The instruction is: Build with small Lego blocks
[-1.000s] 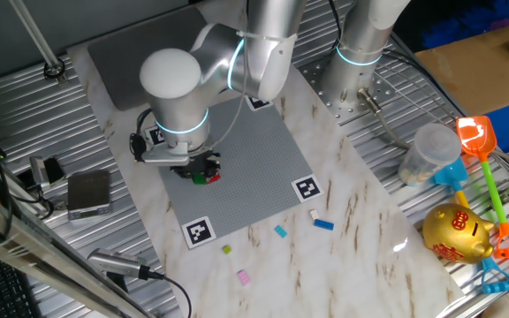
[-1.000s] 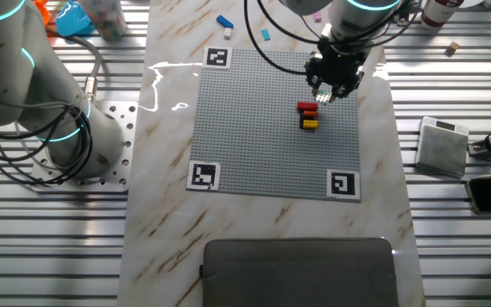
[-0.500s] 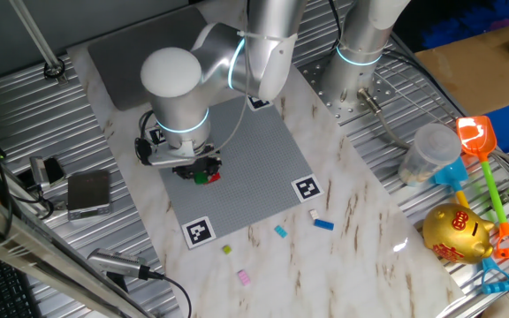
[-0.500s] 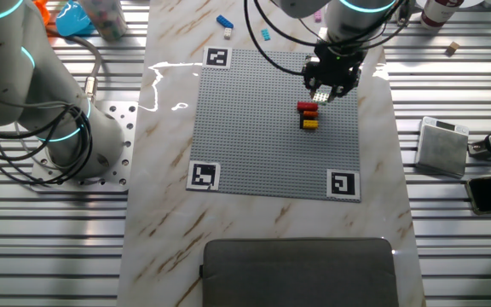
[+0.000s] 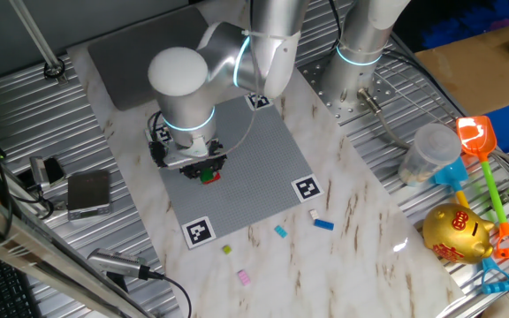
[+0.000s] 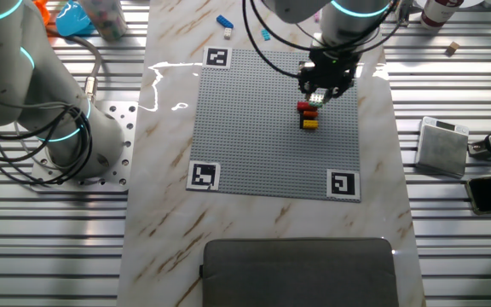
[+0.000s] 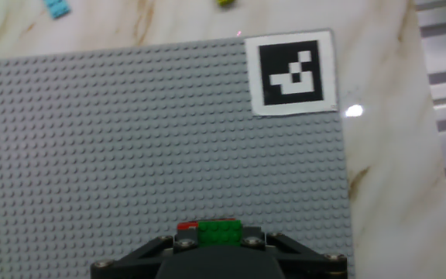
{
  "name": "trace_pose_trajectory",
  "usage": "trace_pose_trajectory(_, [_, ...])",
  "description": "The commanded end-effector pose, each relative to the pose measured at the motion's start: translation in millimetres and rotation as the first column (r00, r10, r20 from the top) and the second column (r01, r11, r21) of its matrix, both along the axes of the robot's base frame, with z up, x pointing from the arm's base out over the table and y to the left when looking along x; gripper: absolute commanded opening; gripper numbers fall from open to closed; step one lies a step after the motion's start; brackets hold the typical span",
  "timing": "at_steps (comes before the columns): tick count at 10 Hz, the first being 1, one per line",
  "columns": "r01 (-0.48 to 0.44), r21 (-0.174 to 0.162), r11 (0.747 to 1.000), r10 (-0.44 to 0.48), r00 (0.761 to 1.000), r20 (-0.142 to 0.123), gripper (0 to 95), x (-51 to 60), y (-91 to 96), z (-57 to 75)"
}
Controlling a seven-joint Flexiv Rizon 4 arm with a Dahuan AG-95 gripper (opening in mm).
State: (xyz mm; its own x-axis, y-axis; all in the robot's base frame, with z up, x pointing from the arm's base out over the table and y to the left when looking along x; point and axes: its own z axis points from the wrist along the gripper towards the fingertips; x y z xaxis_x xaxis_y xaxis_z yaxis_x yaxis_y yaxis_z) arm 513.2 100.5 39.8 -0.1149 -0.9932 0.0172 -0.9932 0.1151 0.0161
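Note:
A grey studded plate [image 5: 237, 150] [image 6: 262, 128] [image 7: 130, 155] lies on the marble table. On it stands a small stack of Lego blocks, red [image 6: 308, 107] over orange over yellow [image 6: 310, 124]. My gripper [image 5: 203, 166] [image 6: 323, 85] [image 7: 220, 239] hovers right at this stack, shut on a green brick [image 7: 220, 230] [image 5: 208, 177]. In the hand view a red edge [image 7: 185, 226] peeks out just left of and behind the green brick. Loose blocks lie off the plate: blue [image 5: 324, 224] [image 6: 223, 21], light blue [image 5: 281, 231] [image 7: 56, 8], white [image 5: 313, 213], yellow-green [image 5: 227, 250] and pink [image 5: 245, 277].
Black-and-white markers [image 5: 305, 188] [image 7: 291, 74] sit at the plate's corners. A second arm's base [image 5: 352, 79] stands behind the plate. A grey box [image 5: 88, 193] lies to its left. A gold piggy bank [image 5: 456, 233] and toy shovels [image 5: 484, 150] lie to the right.
My gripper has shifted sideways across the plate with the green brick, coming closer over the red-topped stack. The loose blocks have not moved.

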Motion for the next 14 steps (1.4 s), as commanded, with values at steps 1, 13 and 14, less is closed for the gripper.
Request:
trace_pose_trajectory(1, [-0.028,-0.007,1.0,0.028,0.999,0.018,0.0,-2.8,-0.9,-2.3])
trace_pose_trajectory(13, [-0.07,-0.014,0.997,0.071,0.997,0.036,0.0,-1.2,-4.8,-8.3])
trace_pose_trajectory(14, [-0.073,-0.014,0.997,0.074,0.997,0.038,0.0,-1.1,-5.3,-9.1])
